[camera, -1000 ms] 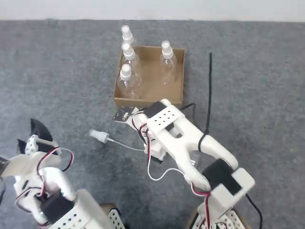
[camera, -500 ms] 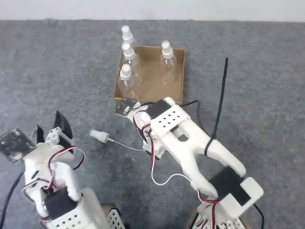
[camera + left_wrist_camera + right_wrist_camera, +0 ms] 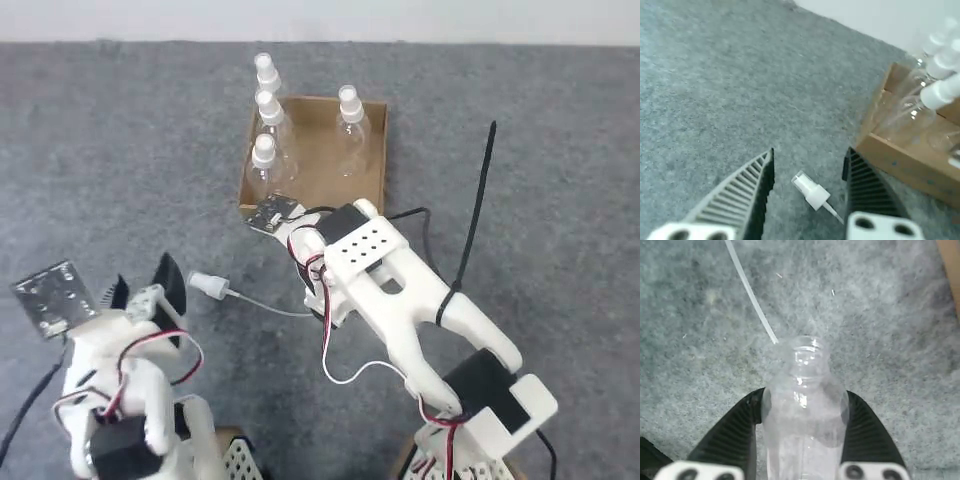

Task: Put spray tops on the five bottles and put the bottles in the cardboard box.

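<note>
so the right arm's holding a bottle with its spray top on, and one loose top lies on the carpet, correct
Not quite. The bottle in the right fingers is uncapped: its neck is open, as the right wrist view shows. The rest holds: one loose top lies on the carpet.
</note>
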Motion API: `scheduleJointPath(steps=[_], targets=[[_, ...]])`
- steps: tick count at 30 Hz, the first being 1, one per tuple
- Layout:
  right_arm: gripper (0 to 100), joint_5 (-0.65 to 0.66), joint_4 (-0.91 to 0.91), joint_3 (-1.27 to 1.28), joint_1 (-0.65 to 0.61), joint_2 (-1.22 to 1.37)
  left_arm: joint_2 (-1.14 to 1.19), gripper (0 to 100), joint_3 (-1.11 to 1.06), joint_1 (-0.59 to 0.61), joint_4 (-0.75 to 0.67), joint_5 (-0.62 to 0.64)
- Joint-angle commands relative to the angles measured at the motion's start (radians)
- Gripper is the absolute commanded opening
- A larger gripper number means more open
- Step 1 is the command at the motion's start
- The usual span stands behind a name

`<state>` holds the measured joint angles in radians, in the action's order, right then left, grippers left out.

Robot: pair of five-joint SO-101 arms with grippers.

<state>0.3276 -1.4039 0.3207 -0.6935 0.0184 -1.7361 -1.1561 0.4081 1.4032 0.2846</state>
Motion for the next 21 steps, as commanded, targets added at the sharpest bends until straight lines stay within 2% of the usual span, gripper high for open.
scheduleJointPath(steps=[1,9,14,21], targets=[[8.0,-0.009,-0.013,-0.057,0.013,-0.074,0.014,17,0.070,-0.054,0.032,0.012],[8.0,-0.015,-0.021,-0.051,0.013,-0.122,0.044,15,0.073,-0.103,0.041,0.012],[8.0,-0.009,-0.074,-0.048,0.016,-0.226,0.272,15,0.125,-0.104,0.043,0.008],[8.0,-0.009,0.015,0.044,0.077,-0.344,0.543,15,0.213,-0.104,0.037,0.011]])
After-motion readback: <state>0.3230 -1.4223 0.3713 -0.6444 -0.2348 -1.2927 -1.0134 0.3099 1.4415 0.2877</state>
